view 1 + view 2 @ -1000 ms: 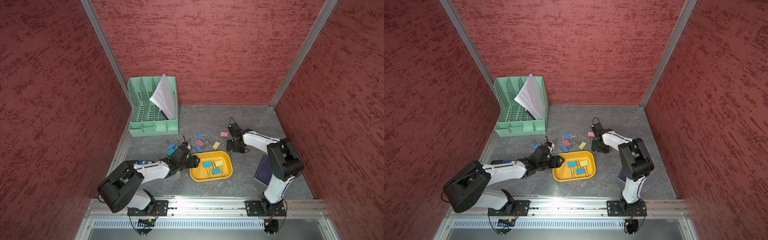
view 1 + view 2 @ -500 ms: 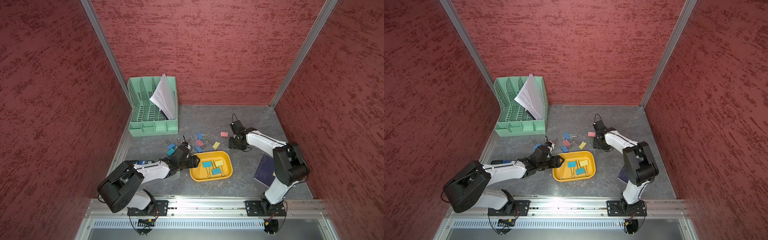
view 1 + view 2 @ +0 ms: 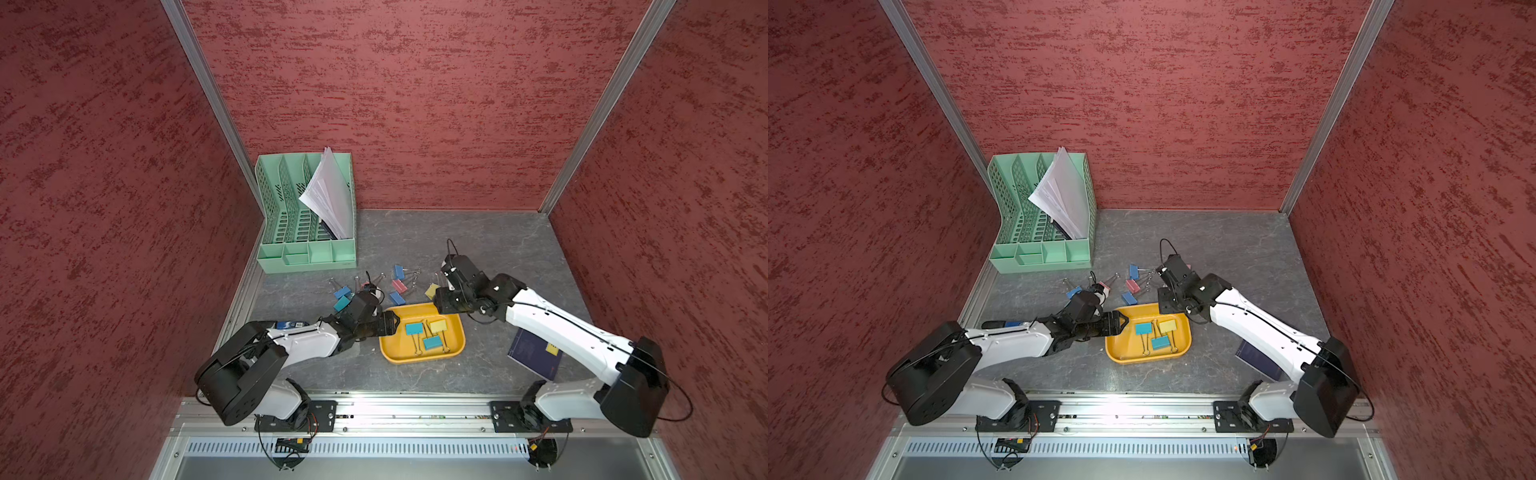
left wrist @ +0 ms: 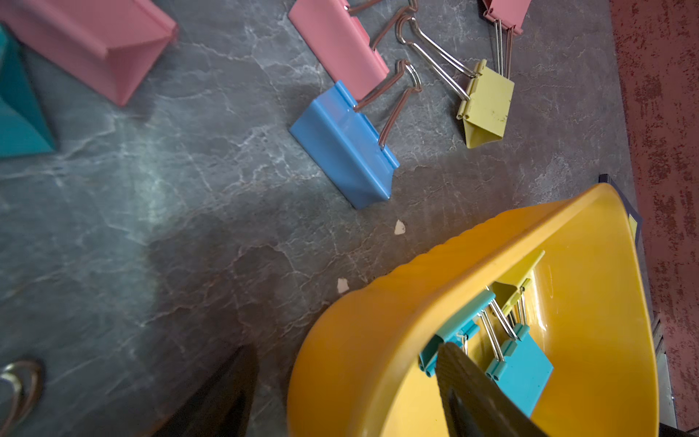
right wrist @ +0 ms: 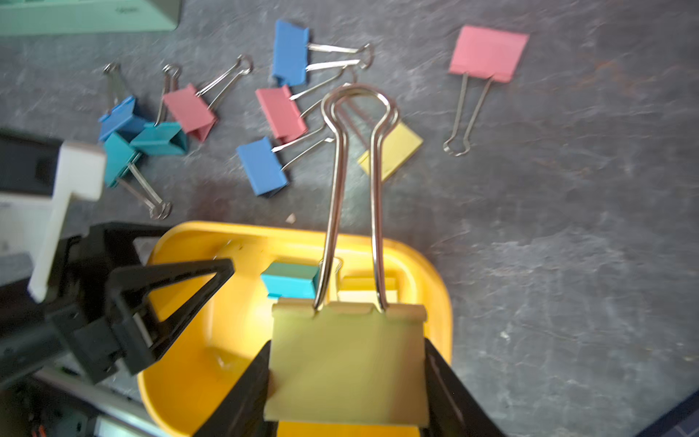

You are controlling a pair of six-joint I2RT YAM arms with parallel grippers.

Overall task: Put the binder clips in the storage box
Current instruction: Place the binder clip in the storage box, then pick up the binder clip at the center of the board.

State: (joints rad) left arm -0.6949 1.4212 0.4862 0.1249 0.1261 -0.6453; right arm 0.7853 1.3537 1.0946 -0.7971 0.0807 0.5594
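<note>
A: R gripper (image 5: 348,378) is clamped on a yellow clip (image 5: 346,340) at the upper right corner of the tray (image 3: 415,360), lower middle in both top views. Best way?
B: I think: move over the centre, go low, then release, so no bounce-out. L gripper (image 4: 346,352) stands spread astride the tray wall, gripping nothing; avoid it.
A: Contents?
B: Tray: 3 stored clips (image 3: 432,343), 2 teal, 1 yellow. Approx. nine loose clips (image 3: 399,272) lie just above it. Green rack (image 3: 307,253), upper left, holds papers (image 3: 328,195).

Shallow yellow-orange plastic storage tray (image 3: 397,348) lies flat; two teal binder clips (image 3: 414,328) and one yellow inside. Yellow binder clip (image 5: 346,355) clamped in right gripper (image 5: 346,382) over tray rim, wire handles pointing away. Blue clips (image 3: 399,272), pink clips (image 3: 399,286) loose just beyond.
</note>
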